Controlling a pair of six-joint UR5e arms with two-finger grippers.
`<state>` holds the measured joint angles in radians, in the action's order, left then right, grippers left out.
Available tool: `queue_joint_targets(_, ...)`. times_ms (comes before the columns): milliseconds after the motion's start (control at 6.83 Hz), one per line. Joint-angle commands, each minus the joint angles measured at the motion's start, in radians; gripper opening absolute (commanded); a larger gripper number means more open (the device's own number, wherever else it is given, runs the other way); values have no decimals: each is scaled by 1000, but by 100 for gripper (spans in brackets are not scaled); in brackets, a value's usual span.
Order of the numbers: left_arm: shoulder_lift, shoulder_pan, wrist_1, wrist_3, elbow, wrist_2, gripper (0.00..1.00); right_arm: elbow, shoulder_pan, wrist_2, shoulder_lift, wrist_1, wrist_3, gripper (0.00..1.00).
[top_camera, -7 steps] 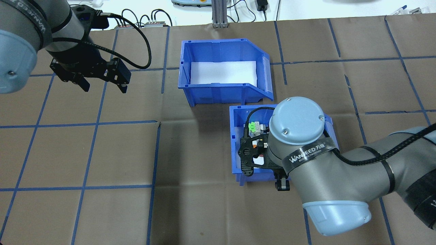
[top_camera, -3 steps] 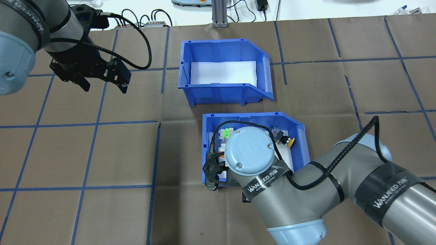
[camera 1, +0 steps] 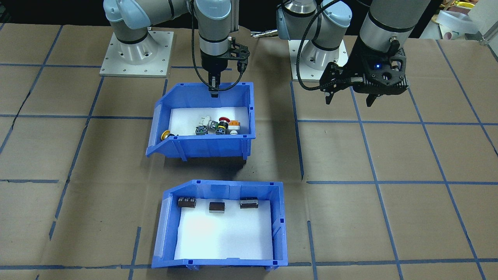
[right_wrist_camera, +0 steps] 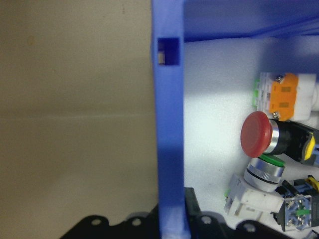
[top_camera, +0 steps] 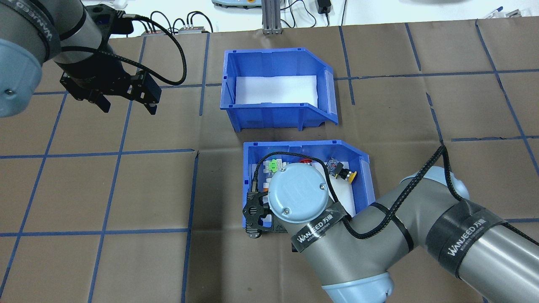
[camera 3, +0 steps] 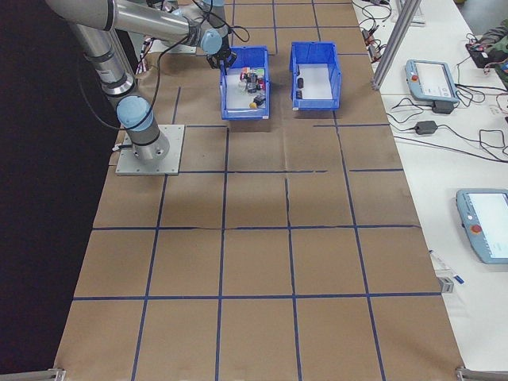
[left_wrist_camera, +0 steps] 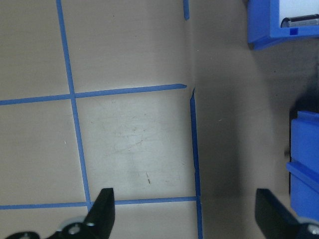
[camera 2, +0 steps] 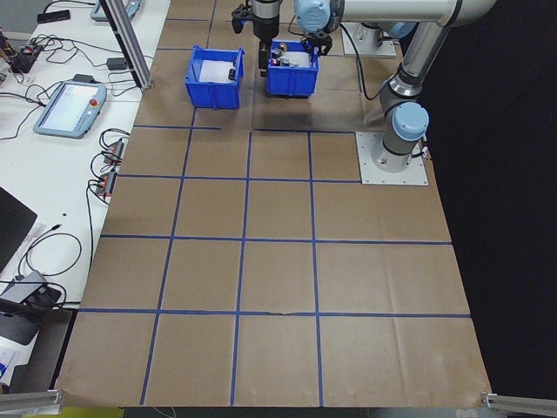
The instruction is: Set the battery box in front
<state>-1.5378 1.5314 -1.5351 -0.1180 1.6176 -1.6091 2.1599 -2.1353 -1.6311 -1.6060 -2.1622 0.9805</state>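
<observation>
The rear wall of the switch bin (camera 1: 249, 112) is clamped by the right gripper (camera 1: 213, 88); the battery box (camera 1: 280, 229) is seen beyond it. The left gripper (camera 1: 349, 95) is held wide open, empty

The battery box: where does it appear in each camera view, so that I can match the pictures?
Exterior front-facing: battery box, bottom centre.
Overhead exterior, top centre.
Exterior left, top, left of the pair.
Exterior right, top, right of the pair.
Left wrist-mounted: only a corner, top right.
Right wrist-mounted: not in view.
Shared landmark: the switch bin beside it, nearer the robot.
</observation>
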Motion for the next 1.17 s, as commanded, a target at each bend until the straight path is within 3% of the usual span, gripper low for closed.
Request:
queue_joint_targets(0, 1, 0, 1, 3, -1, 0, 99, 0, -2, 4, 3, -2, -11, 71)
queue_joint_targets(146, 1, 0, 1, 3, -1, 2, 99, 0, 2, 29, -2, -4, -17, 100)
queue_joint_targets(585, -1, 0, 1, 5, -1, 3, 99, -70, 21, 17, -3, 18, -17, 100)
queue_joint_targets(1024, -1, 0, 1, 5, -4, 3, 99, -170, 98, 13, -66, 117, -20, 100)
